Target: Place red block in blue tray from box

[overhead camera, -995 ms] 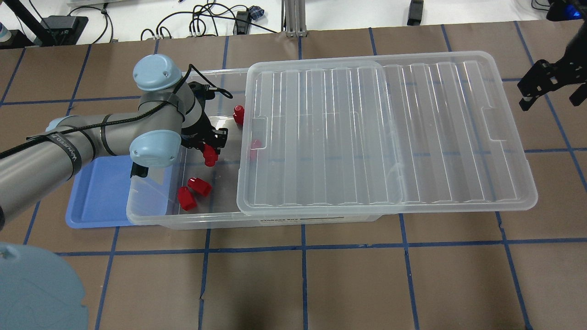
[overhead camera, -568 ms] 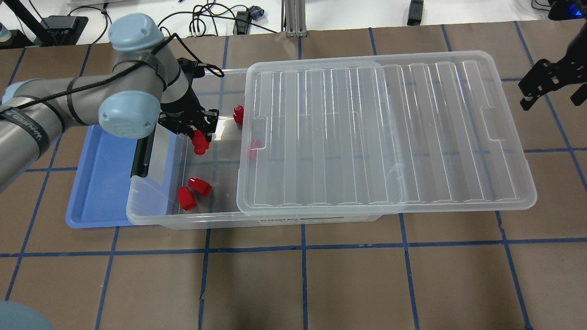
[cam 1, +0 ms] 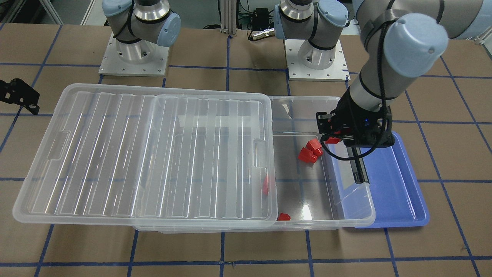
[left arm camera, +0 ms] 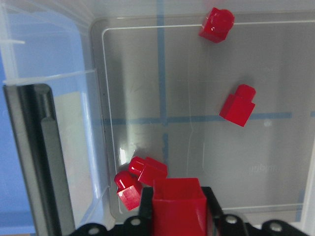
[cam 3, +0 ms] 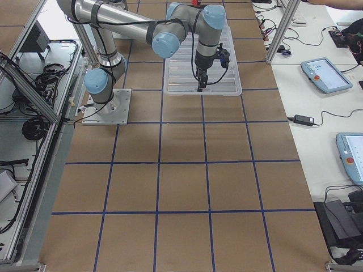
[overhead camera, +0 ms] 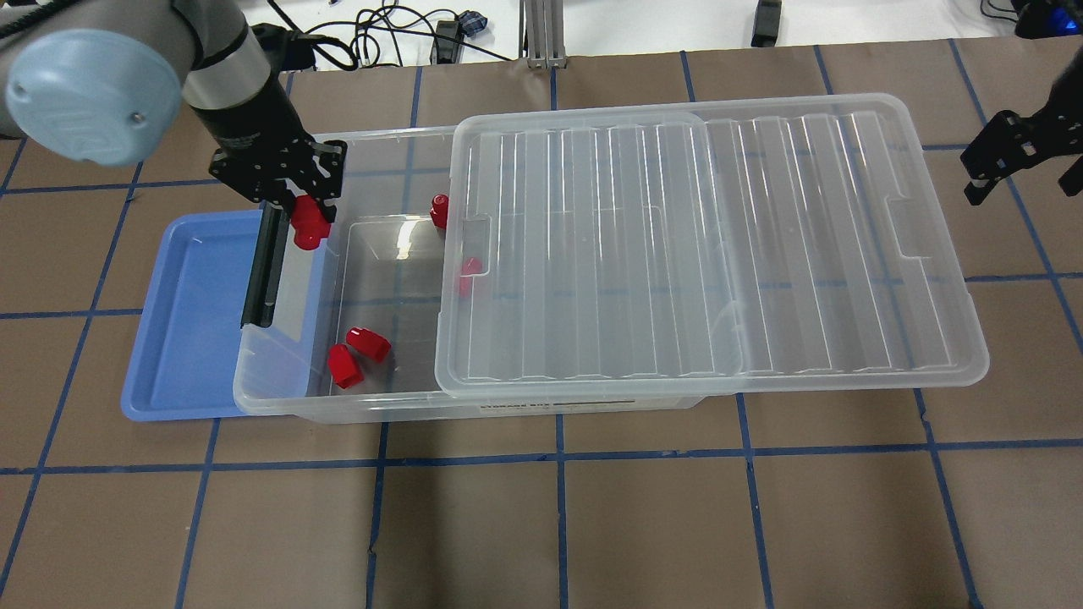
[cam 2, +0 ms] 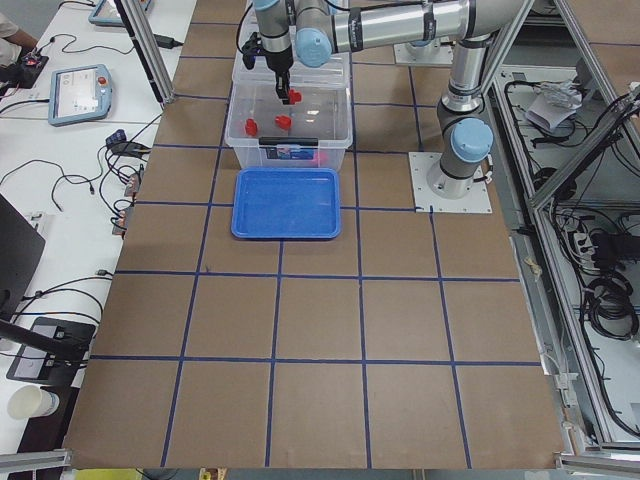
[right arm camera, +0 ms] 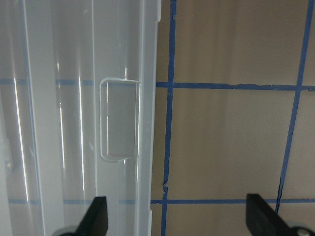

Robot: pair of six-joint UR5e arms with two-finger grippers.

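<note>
My left gripper (overhead camera: 309,222) is shut on a red block (overhead camera: 306,228), which fills the bottom of the left wrist view (left arm camera: 178,206). It hangs above the clear box's (overhead camera: 372,408) left short end, just beside the black latch bar (overhead camera: 262,271). The blue tray (overhead camera: 190,330) lies on the table directly left of that end, partly tucked under it. Several more red blocks (overhead camera: 368,342) lie on the box floor (left arm camera: 238,104). My right gripper (overhead camera: 1019,176) is open and holds nothing, over bare table past the lid's right edge (right arm camera: 179,219).
The ribbed clear lid (overhead camera: 711,245) lies slid to the right, covering most of the box and overhanging its right end. One block (overhead camera: 468,271) sits partly under the lid's edge. Brown table with blue tape lines (overhead camera: 558,457) surrounds everything.
My left gripper has risen out of the box with the red block and moved left and away, from over the box floor to above its left end. The right arm has hardly moved.
</note>
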